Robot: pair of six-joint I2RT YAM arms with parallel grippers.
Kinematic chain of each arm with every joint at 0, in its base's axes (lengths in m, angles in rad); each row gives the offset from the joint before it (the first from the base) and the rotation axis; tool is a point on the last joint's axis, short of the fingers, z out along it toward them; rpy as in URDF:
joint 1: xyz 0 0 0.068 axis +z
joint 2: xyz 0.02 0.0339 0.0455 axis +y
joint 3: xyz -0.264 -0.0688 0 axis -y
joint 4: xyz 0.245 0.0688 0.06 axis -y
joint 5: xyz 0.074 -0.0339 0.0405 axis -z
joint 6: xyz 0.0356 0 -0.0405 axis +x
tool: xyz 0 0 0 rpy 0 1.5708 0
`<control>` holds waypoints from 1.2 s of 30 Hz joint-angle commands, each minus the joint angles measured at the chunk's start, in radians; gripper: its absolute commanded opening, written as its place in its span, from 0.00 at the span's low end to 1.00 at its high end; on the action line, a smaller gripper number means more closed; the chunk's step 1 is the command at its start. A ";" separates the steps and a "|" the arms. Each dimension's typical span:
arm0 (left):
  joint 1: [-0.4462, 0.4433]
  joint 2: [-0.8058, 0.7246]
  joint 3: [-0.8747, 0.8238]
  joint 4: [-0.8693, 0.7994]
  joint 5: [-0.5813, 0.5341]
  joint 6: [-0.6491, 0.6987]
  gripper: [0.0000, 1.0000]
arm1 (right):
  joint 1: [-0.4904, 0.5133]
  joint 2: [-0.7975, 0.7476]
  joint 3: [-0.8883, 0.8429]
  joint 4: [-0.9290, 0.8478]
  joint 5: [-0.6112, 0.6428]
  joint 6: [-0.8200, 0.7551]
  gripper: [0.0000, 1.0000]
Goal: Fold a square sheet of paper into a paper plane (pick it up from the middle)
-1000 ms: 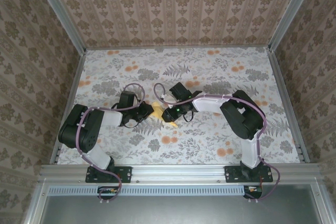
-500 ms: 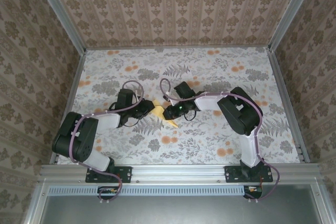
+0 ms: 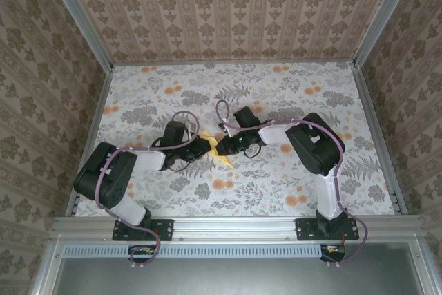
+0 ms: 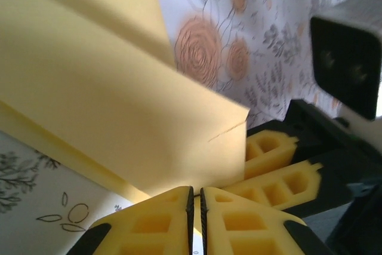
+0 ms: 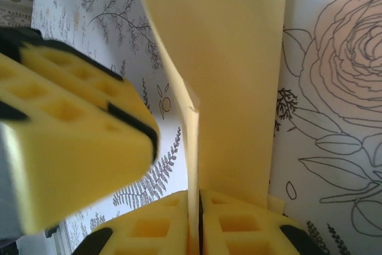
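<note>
Counting gives one creased pale-yellow sheet of paper (image 3: pixel 219 150), lying at the middle of the flowered counter (image 3: pixel 290 94), and two end effectors. From above, the left end effector (image 3: pixel 206 146) and right end effector (image 3: pixel 226 144) meet at that same middle, their jaws unclear. The wrist views settle it: only the right one has the sheet's edge between its jaws, and each shows the other's yellow fingers (image 4: pixel 268 147) alongside.

Paper plane (image 3: pixel 222 157) mid-table (image 3: pixel 276 94), btwn L fingers (image 4: pixel 149 231) & R fingers (image 5: pixel 239 231).
</note>
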 commanded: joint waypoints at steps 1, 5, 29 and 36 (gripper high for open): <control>-0.010 0.037 0.017 0.036 0.016 0.016 0.13 | -0.005 0.040 -0.003 -0.013 -0.017 0.018 0.12; -0.011 0.053 0.021 0.030 0.002 0.018 0.12 | -0.006 0.043 0.004 -0.030 -0.011 0.014 0.12; -0.008 0.073 0.020 0.066 -0.038 0.008 0.03 | -0.006 0.058 0.028 -0.079 0.001 -0.003 0.12; -0.007 0.077 0.011 0.005 -0.069 0.009 0.02 | -0.006 0.050 0.029 -0.090 -0.007 0.001 0.16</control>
